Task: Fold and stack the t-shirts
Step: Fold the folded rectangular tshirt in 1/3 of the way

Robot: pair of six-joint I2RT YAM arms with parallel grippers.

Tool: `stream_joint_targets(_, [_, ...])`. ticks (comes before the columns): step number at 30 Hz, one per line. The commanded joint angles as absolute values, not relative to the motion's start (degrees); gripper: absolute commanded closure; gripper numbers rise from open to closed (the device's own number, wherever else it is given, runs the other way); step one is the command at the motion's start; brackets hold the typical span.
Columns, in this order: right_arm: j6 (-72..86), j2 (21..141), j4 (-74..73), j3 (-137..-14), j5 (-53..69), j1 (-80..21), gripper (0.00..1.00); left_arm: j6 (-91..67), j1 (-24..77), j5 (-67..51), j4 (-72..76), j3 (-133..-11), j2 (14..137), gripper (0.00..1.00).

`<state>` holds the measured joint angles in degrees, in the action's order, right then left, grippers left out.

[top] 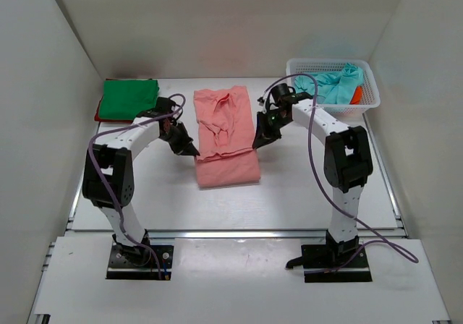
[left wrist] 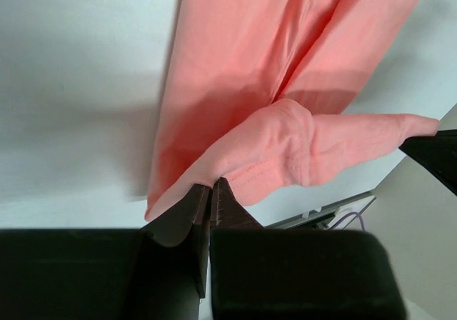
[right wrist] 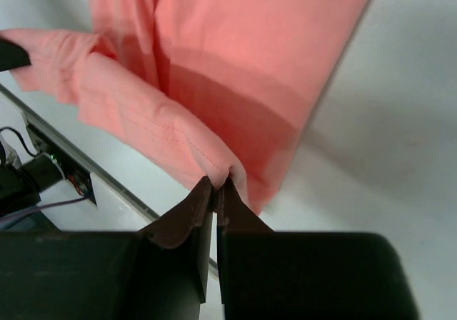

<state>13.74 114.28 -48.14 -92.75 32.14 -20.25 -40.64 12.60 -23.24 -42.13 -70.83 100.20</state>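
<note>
- My left gripper (left wrist: 212,188) has its jaws clamped on the pink shirt (left wrist: 285,148), on a stitched edge at its left side.
- My right gripper (right wrist: 218,185) is clamped on the same edge at the right side.
- That edge hangs raised between them; the rest lies flat mid-surface (top: 145,194).
- A green shirt (top: 128,97) sits folded on a red shirt (top: 99,112) in the back left corner.
- The basket (top: 365,104) in the back right corner holds a teal shirt (top: 340,84) and an orange-red shirt (top: 356,95).

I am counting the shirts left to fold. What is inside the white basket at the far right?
In the white basket a crumpled teal t-shirt lies on top, and a bit of orange-red cloth shows at its right. Whatever lies beneath them is covered.
</note>
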Motion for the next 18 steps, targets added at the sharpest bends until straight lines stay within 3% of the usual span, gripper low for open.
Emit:
stream_joint_targets(1, [13.27, 117.67, -50.18, -98.51, 32.43, -18.2, 1.0, -38.49, 11.61, -24.0, -43.68, -75.84, 102.73, 0.89])
stream_joint_targets(9, [13.71, 126.12, -49.84, -111.07, 33.22, -14.68, 1.0, -39.28, 10.46, -24.87, -40.43, -84.1, 111.87, 0.87])
stream_joint_targets(10, [14.93, 127.69, -49.57, -112.57, 34.01, -14.24, 1.0, -39.98, 10.02, -25.92, -38.43, -85.24, 113.1, 0.83])
stream_joint_targets(11, [14.94, 129.53, -49.57, -115.98, 33.93, -13.89, 0.93, -41.03, 9.41, -27.15, -36.32, -85.86, 113.72, 0.65])
stream_joint_targets(12, [15.72, 129.9, -48.18, -118.8, 34.36, -13.97, 0.89, -42.7, 8.88, -29.42, -32.21, -86.65, 114.6, 0.59])
stream_joint_targets(14, [17.83, 131.3, -44.32, -121.1, 35.94, -13.19, 0.72, -47.09, 7.22, -30.67, -26.84, -86.05, 114.79, 0.56])
stream_joint_targets(15, [19.41, 130.7, -43.17, -121.81, 35.95, -13.27, 0.65, -49.46, 7.03, -31.2, -21.85, -84.74, 114.0, 0.48])
stream_joint_targets(16, [19.95, 130.61, -41.15, -120.95, 35.08, -12.92, 0.63, -52.27, 6.51, -31.03, -20.23, -84.12, 113.12, 0.45])
stream_joint_targets(18, [20.39, 127.02, -38.59, -118.32, 34.1, -13.09, 0.52, -54.84, 6.24, -31.11, -14.62, -80.79, 111.37, 0.48])
